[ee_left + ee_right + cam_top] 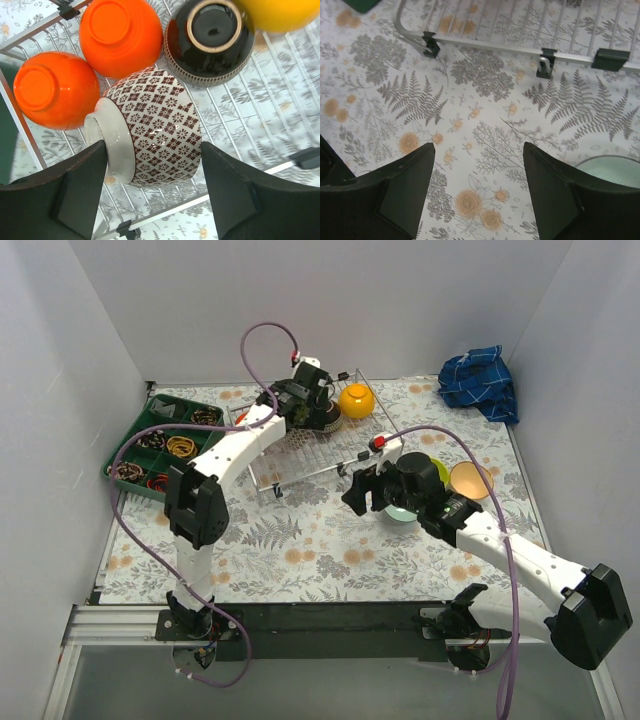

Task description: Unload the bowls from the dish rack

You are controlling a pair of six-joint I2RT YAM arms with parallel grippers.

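The silver wire dish rack [318, 455] lies at the middle back of the table. In it two orange bowls [57, 90] [117, 35] and a black bowl [210, 40] lie upside down. A yellow bowl [356, 400] sits at the rack's far right. My left gripper [154, 150] holds a brown-and-white patterned bowl above the rack, fingers close to its rim and base. My right gripper [479, 150] hangs open over bare table just in front of the rack's near edge [520, 47].
A pale green bowl [400, 512] sits under the right arm, with a yellow-green bowl [441, 470] and a peach bowl [471, 480] just right of it. A green compartment tray [165, 440] stands left of the rack. A blue cloth [480, 382] lies back right.
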